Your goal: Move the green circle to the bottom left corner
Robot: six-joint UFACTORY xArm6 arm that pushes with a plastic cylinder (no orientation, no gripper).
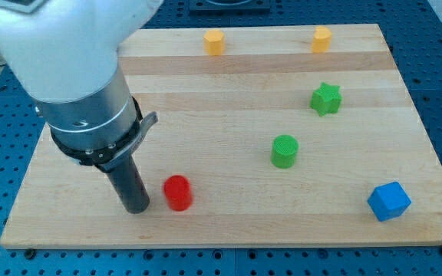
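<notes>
Tip low on the left, target off to its right!

My tip [137,208], a bare rod grasping nothing, sits near the board's [229,230] bottom-left, just beside the red cylinder [178,192] on that block's left. The green circle [285,151] stands mid-board, well apart, up and to the view's right. It looks like I must swing round to its far right side and push leftward, with red near the path.

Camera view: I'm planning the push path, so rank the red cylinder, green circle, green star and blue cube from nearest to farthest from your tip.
From my tip, near the view's bottom left:
1. Red cylinder, just to its right.
2. Green circle, mid-board, further right.
3. Green star, upper right.
4. Blue cube, bottom right corner.
</notes>
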